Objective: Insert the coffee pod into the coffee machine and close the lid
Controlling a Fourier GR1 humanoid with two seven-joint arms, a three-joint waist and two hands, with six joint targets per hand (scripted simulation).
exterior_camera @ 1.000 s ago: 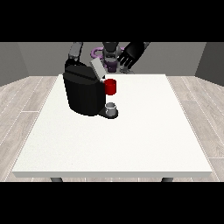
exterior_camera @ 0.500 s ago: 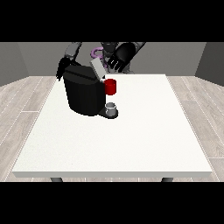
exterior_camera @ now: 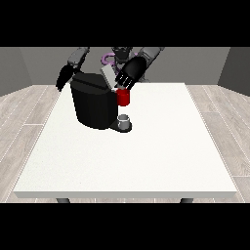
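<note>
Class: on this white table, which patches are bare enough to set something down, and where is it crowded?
Bare: the large white table in front of the black coffee machine to the near edge, and its right side. Crowded: the far left, around the machine, its grey cup and the black hand at the view's right.

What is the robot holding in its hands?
Nothing can be seen held. The hand at the view's right is at the coffee machine's raised lid; a grip cannot be told.

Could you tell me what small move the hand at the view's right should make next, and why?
Probably press down on the lid. The grey lid stands tilted up over the black coffee machine, not yet shut, and the hand at the view's right hangs beside it, above the red part.
</note>
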